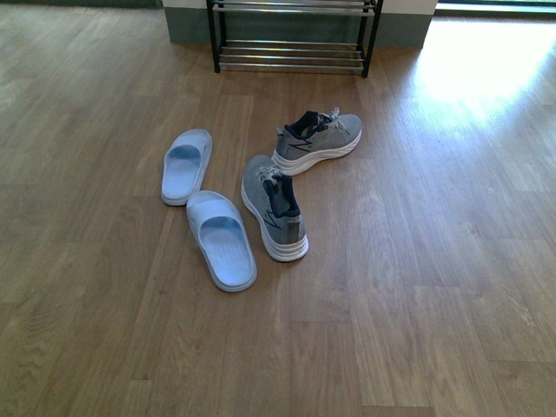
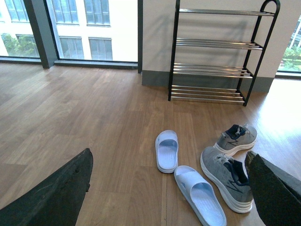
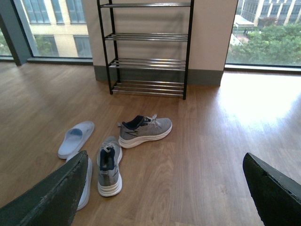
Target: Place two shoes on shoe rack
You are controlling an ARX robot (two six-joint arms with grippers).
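You held both jaws wide, empty — nothing grasped yet. The sneakers (image 1: 317,139) lay on the floor (image 1: 452,261), short of the rack (image 1: 291,56).

Front view steep onto floor (image 1: 434,304); wrist views level, farther; all share shoe rack (image 1: 291,57).

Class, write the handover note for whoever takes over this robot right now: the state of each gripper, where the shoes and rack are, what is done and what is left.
Left gripper: open, empty. Right gripper: open, empty.
Far sneaker and near sneaker stand on the floor, short of the shoe rack. Far slide and near slide lie to their left.
Done: nothing; no shoe is on the rack.
Left: pick up two shoes and set them on a tier.
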